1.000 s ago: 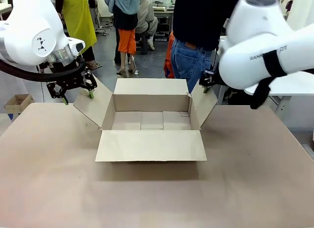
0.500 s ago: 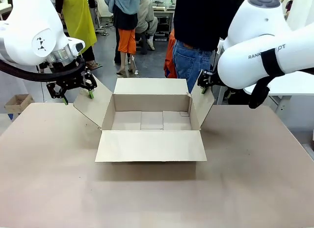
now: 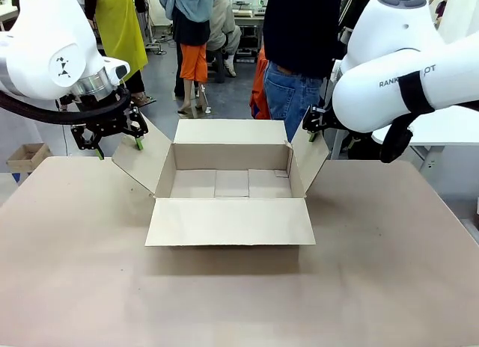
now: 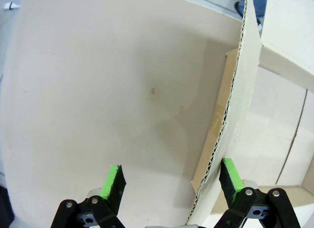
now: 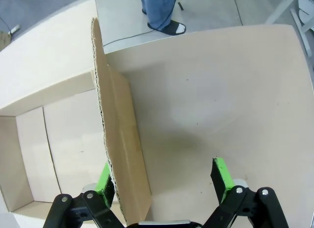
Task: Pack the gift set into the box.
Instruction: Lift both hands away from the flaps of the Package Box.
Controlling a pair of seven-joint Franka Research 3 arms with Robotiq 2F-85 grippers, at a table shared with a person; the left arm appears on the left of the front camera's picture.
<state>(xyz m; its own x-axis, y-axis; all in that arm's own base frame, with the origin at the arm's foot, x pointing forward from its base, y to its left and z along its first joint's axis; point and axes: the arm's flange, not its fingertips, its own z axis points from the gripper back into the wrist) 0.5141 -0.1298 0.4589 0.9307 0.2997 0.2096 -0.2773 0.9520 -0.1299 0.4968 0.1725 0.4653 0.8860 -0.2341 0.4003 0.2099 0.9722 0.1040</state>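
Note:
The box stands open at the table's middle, all four flaps spread, and its floor is bare cardboard. The gift set is out of view. My left gripper hangs open at the top edge of the left flap. In the left wrist view that flap's edge runs up between my open left gripper's fingers, close to the right pad. My right gripper is open at the right flap. In the right wrist view, the flap rises beside the left finger of the right gripper.
A person in jeans stands right behind the box at the table's far edge. More people stand farther back. Wide bare tabletop lies in front of the box and on both sides.
My right arm has barely moved, and the right flap stands much as it did before. The left arm has stayed still.

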